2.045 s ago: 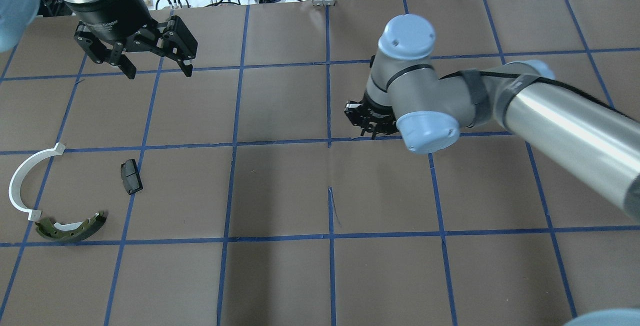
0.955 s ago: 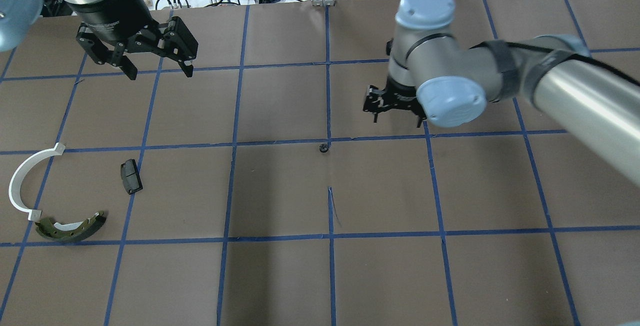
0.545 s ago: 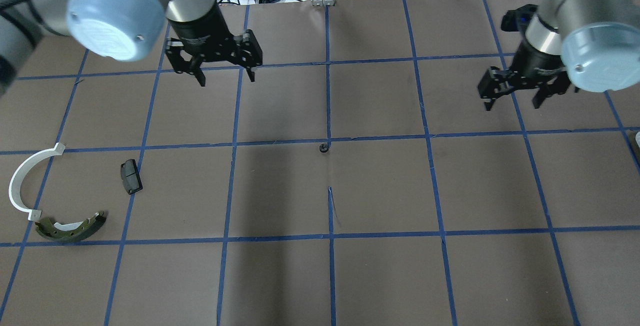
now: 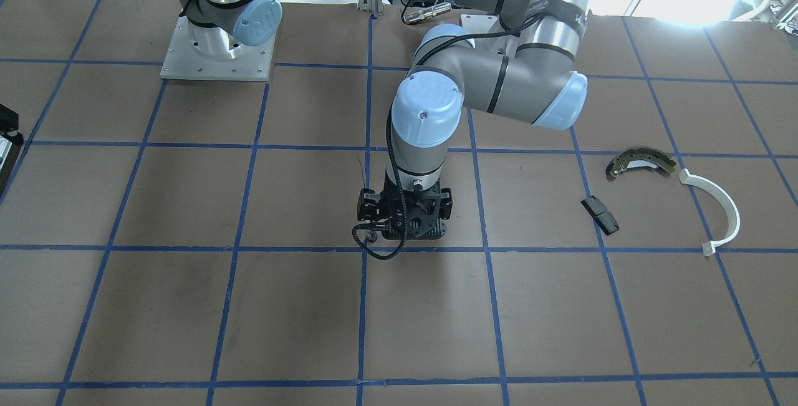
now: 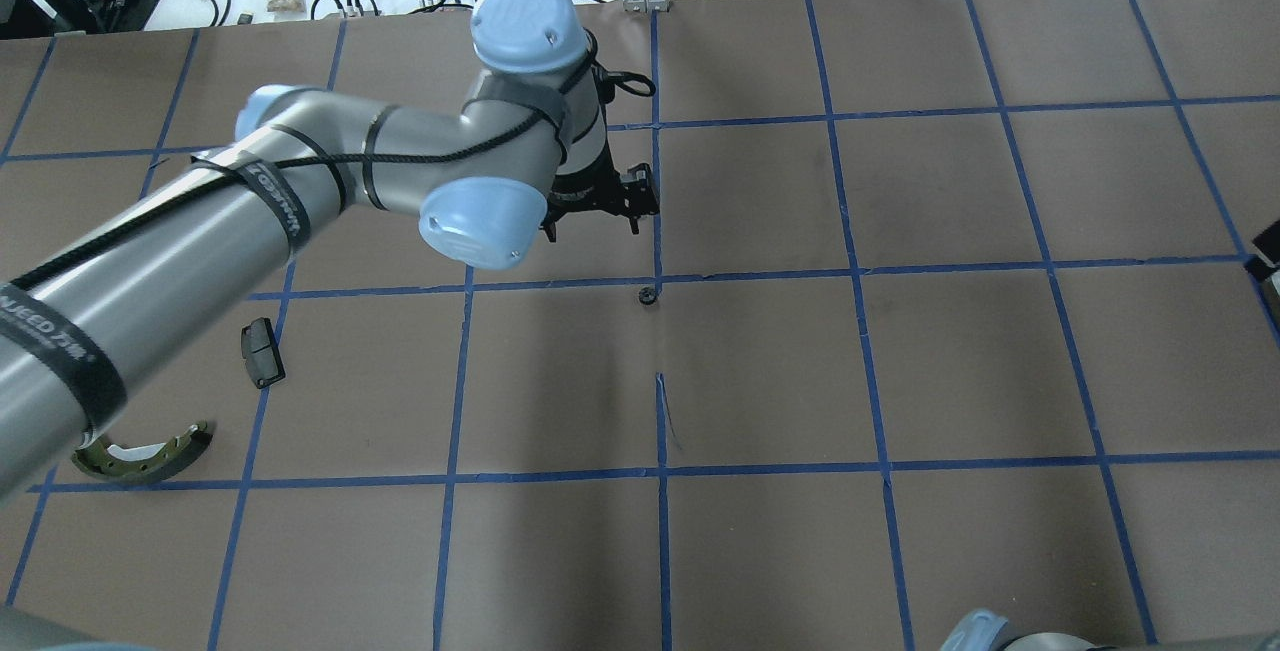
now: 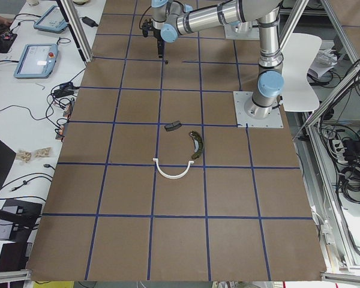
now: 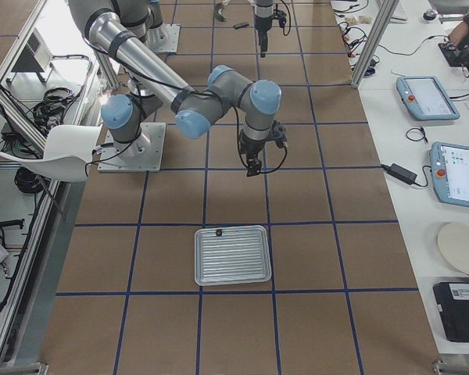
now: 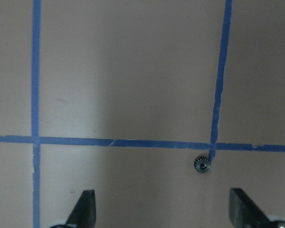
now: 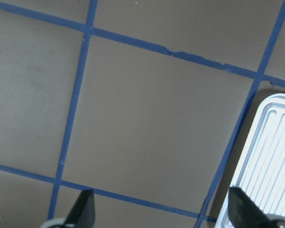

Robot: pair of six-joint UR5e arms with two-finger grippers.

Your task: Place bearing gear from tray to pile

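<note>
The left gripper (image 8: 162, 211) points down, its jaws spread wide and empty. The bearing gear (image 8: 202, 164) lies just ahead of its fingers (image 8: 83, 209), on a blue tape crossing (image 8: 212, 145) at the middle of the desk (image 5: 900, 381). The pile (image 4: 600, 214), black block (image 5: 262, 352), brake shoe (image 5: 165, 466) and white half-ring (image 4: 717, 212), sits toward the desk's left end. The right gripper (image 9: 162, 211), likewise spread and empty, hangs beside the tray (image 9: 270, 156) near the right end.

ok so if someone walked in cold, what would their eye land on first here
The big left arm stretches across to the table's centre, its open pincer just short of a tiny bearing gear lying by a blue tape crossing. Further to the robot's left lie an olive brake shoe, a white half-ring and a black block.
</note>
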